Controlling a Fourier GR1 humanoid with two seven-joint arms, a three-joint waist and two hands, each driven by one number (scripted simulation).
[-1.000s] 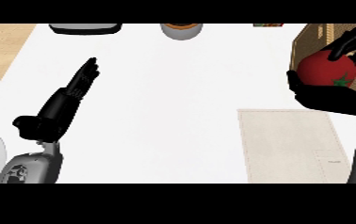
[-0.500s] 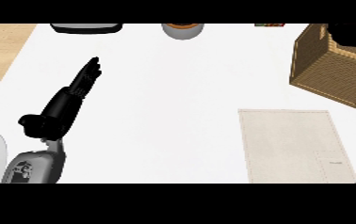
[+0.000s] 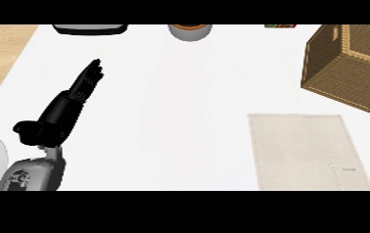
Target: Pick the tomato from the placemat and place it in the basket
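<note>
Your black left hand (image 3: 69, 104) rests released, fingers straight, near the counter's left edge; your right hand and the tomato are out of view. Keep the release inside the brown woven basket (image 3: 339, 60), beyond the bare beige placemat (image 3: 303, 149).

A white counter (image 3: 180, 104) is seen from above. The left hand (image 3: 69, 107) is held open at the view's left, its fingers (image 3: 90, 78) straight. A woven basket (image 3: 339, 65) is set at the right edge, with a pale placemat (image 3: 303, 151) lying near it. A grey bowl (image 3: 190, 31) is cut by the far edge.
</note>
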